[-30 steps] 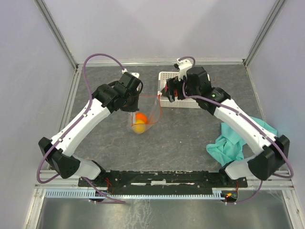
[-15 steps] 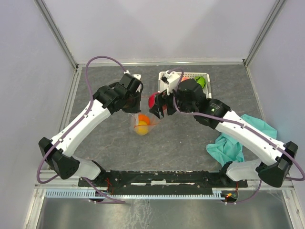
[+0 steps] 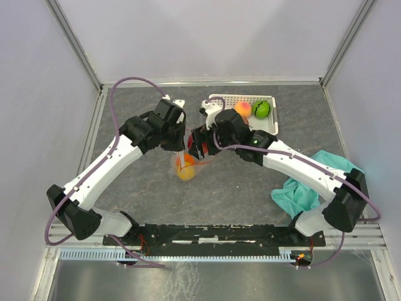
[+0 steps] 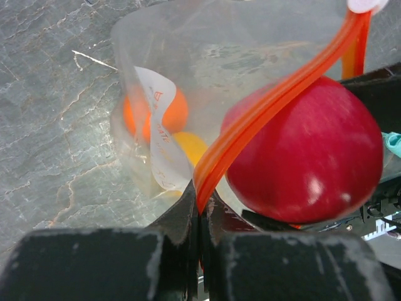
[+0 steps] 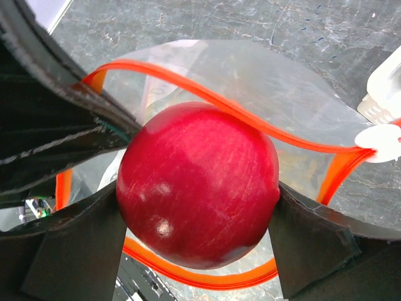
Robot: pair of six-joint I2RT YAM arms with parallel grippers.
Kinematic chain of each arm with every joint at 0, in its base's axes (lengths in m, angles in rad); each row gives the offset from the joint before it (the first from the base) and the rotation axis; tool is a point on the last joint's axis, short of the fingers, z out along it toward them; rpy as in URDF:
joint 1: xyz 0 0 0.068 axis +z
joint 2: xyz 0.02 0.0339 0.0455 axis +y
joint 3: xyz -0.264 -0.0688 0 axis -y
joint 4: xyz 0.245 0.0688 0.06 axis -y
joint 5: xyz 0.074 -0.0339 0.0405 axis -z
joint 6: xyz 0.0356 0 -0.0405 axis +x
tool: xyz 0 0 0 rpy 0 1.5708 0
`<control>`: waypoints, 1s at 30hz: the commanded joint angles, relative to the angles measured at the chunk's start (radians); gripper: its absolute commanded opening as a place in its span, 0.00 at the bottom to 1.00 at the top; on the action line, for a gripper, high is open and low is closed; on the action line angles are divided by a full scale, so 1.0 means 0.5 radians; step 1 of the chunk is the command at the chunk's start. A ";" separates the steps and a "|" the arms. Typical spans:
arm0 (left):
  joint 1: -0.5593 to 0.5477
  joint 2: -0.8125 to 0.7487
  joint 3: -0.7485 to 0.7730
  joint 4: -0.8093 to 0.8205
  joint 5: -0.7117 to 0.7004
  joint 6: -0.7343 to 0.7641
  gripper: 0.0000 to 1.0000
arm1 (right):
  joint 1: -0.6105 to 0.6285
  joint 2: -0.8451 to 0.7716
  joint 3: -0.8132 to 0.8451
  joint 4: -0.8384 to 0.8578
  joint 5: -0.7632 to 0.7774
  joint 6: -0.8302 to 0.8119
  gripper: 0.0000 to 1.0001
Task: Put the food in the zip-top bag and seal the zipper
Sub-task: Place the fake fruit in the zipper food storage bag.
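Note:
My left gripper (image 4: 202,204) is shut on the zipper (image 4: 276,94), the red strip of the clear zip-top bag (image 4: 188,63), and holds the mouth up and open. An orange and a yellow fruit lie inside the bag, seen from above at mid-table (image 3: 185,170). My right gripper (image 5: 197,191) is shut on the red apple (image 5: 200,188) and holds it just over the open mouth, ringed by the zipper (image 5: 207,94). In the top view the right gripper (image 3: 195,145) is close beside the left gripper (image 3: 182,147). A peach (image 3: 243,109) and a green melon (image 3: 262,109) lie in the basket.
The white basket (image 3: 219,101) stands at the back, right of centre, just behind the right wrist. A teal cloth (image 3: 307,185) lies crumpled at the right under the right forearm. Grey walls and metal rails close the table on three sides.
My right gripper has come from the basket to the left and forward with the red apple, ending over the bag's mouth. My left gripper has kept its hold on the bag.

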 commanded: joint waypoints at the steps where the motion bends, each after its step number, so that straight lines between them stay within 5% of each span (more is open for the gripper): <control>1: 0.002 -0.070 -0.018 0.122 0.081 0.043 0.03 | 0.001 0.029 0.013 0.154 0.220 0.068 0.80; 30: 0.002 -0.067 -0.104 0.349 0.468 -0.245 0.03 | 0.001 0.246 0.254 0.009 0.659 0.914 0.98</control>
